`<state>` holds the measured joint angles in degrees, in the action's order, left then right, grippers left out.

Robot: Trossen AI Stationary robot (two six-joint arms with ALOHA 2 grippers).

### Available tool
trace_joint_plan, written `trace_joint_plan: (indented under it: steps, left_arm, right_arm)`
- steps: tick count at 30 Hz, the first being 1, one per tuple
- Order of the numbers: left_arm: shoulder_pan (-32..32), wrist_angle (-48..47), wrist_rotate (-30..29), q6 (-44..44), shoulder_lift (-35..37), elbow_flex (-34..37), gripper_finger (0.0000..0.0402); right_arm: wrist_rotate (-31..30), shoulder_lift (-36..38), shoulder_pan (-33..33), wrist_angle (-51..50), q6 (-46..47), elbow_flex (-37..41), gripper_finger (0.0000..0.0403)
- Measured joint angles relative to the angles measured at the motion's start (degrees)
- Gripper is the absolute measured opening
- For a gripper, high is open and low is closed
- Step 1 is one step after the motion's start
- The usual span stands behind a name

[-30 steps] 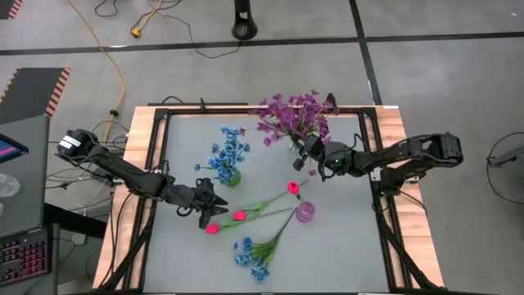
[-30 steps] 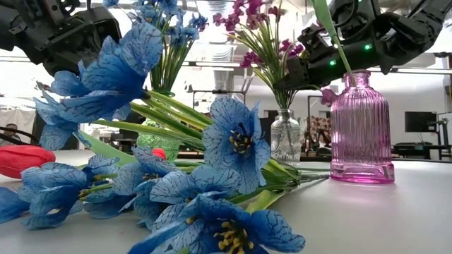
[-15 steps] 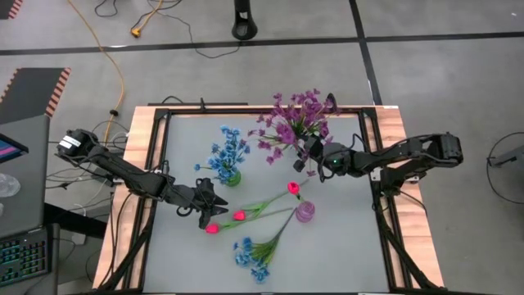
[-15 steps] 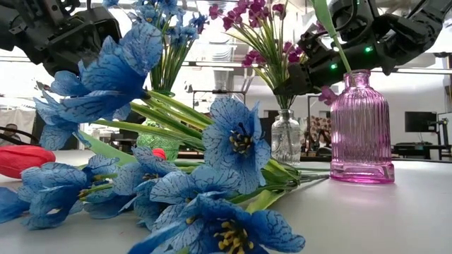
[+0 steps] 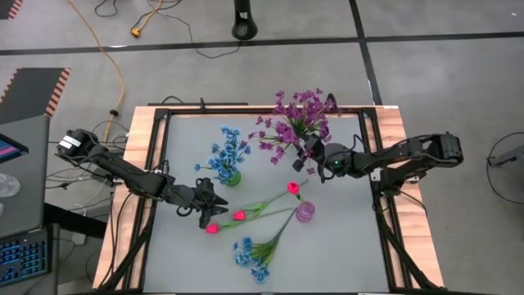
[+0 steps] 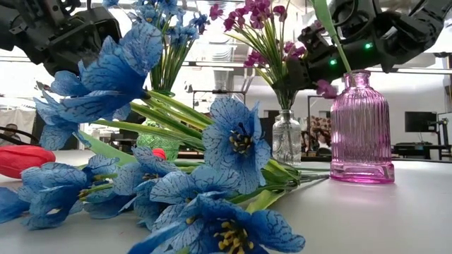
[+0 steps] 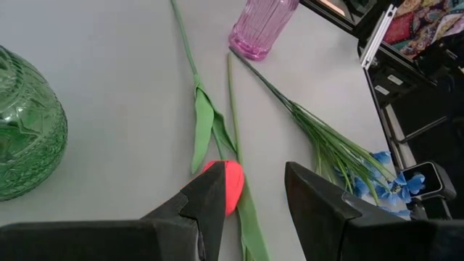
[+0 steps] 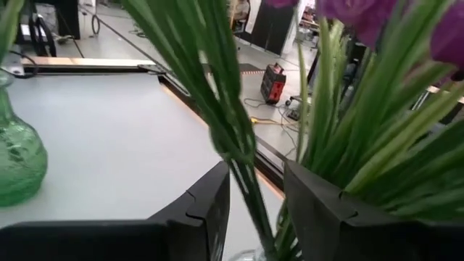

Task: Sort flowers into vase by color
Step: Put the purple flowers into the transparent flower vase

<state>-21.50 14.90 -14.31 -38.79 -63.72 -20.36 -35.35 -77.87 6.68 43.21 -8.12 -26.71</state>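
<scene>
A purple bunch stands with its stems in a clear vase at the far right. My right gripper is level beside it and open. Some of the green stems pass between its fingers, and I see no touch. Blue flowers stand in a green vase. One pink-red tulip has its stem in the pink vase. Two more tulips and a blue bunch lie on the table. My left gripper hovers open over a lying tulip bud.
The three vases stand close together in the middle and far part of the table. The lying stems fan out from the pink vase toward the near left. A raised black frame borders the grey table top. Bare table lies at the near right.
The purple bunch has spread in the clear vase, some of its blossoms now further to the near left. My right gripper has stayed beside the stems. My left arm has kept still.
</scene>
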Motion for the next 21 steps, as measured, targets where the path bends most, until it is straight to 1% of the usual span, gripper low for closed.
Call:
trace_joint_plan:
  steps: [7,10,13,20,21]
  left_arm:
    - [0.00,0.00,-0.02,0.00,0.00,0.00,0.0129]
    - [0.00,0.01,-0.01,0.00,0.00,0.00,0.0129]
    - [0.00,0.01,-0.02,0.00,0.00,0.00,0.0129]
    - [0.00,0.02,-0.02,0.00,0.00,0.00,0.0129]
    - [0.00,0.00,-0.02,0.00,0.00,0.00,0.0129]
  right_arm:
    - [-0.04,0.00,-0.33,0.04,-0.02,-1.78,0.0157]
    - [-0.20,0.00,-0.33,0.10,-0.02,-2.31,0.0148]
    - [-0.63,0.00,-0.33,0.08,-0.02,-2.37,0.0125]
    - [-1.07,0.00,-0.33,0.06,0.07,-2.37,0.0039]
    - [-1.07,-0.01,-0.31,-0.05,0.25,-2.37,0.0034]
